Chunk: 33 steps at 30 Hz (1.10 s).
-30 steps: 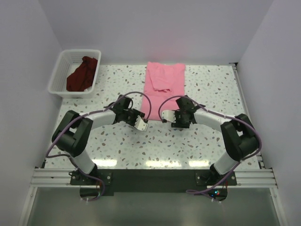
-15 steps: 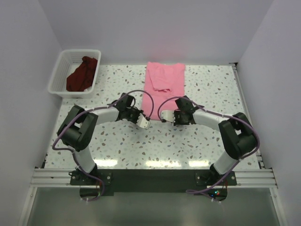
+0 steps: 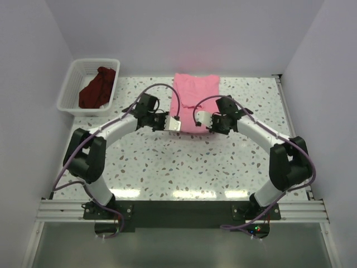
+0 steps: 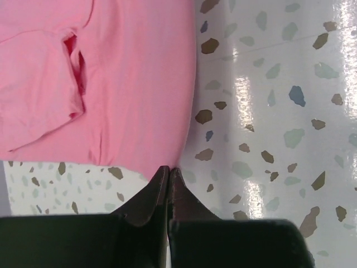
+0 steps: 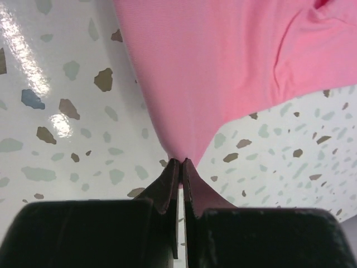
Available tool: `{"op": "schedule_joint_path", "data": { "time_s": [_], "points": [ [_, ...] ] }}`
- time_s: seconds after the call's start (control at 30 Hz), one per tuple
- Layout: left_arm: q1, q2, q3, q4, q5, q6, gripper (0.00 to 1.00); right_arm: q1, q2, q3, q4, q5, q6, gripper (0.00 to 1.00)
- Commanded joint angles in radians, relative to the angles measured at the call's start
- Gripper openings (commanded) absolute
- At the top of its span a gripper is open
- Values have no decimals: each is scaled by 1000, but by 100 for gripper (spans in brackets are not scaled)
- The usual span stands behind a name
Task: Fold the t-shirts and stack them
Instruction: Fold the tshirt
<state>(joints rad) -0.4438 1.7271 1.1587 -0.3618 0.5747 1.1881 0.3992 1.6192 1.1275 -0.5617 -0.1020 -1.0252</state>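
The light pink t-shirt (image 3: 194, 92) lies at the far middle of the table with its near edge lifted, partly folded lengthwise. My left gripper (image 3: 174, 125) is shut on its near left corner, seen in the left wrist view (image 4: 168, 168) with pink cloth (image 4: 122, 84) at the tips. My right gripper (image 3: 202, 119) is shut on the near right corner, with pink cloth (image 5: 223, 67) pinched between the fingers (image 5: 181, 161). The dark maroon t-shirt (image 3: 97, 88) lies crumpled in the basket, away from both grippers.
The white lattice basket (image 3: 70, 84) stands at the far left corner of the speckled table (image 3: 167, 167). White walls close in the back and both sides. The arm bases sit at the near edge.
Both grippers have moved away from the near edge towards the far side, carrying the pink shirt's near hem with them. The shirt's visible length has shortened.
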Motion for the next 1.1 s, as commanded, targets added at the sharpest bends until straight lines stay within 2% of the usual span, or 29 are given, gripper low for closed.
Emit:
{"op": "schedule_joint_path", "data": {
  "time_s": [0.0,0.13,0.27,0.4,0.47,0.57,0.67,0.77,0.93,1.07],
  "points": [
    [20,-60,53,-39,40,-114,0,-13,-54,83,-102,-51,22,0],
    [8,-122,33,-92,68,-114,0,-13,-90,94,-187,-62,25,0],
    [-41,-196,-20,-189,71,-94,0,19,-204,45,-286,-83,25,0],
    [-67,-294,-71,-347,146,-94,0,49,-347,8,-444,-139,40,0],
    [-67,-357,-83,-428,188,-108,0,59,-395,20,-544,-180,59,0],
    [-62,-400,-59,-447,214,-212,0,62,-423,74,-599,-185,63,0],
    [-41,-354,27,-440,217,-274,0,49,-365,127,-600,-173,25,0],
    [-9,-236,160,-439,208,-310,0,-3,-277,164,-566,-185,-22,0],
    [46,44,442,-486,215,-340,0,-114,-58,294,-550,-225,-90,0],
    [79,248,645,-497,212,-375,0,-151,107,373,-498,-216,-108,0]
  ]
}}
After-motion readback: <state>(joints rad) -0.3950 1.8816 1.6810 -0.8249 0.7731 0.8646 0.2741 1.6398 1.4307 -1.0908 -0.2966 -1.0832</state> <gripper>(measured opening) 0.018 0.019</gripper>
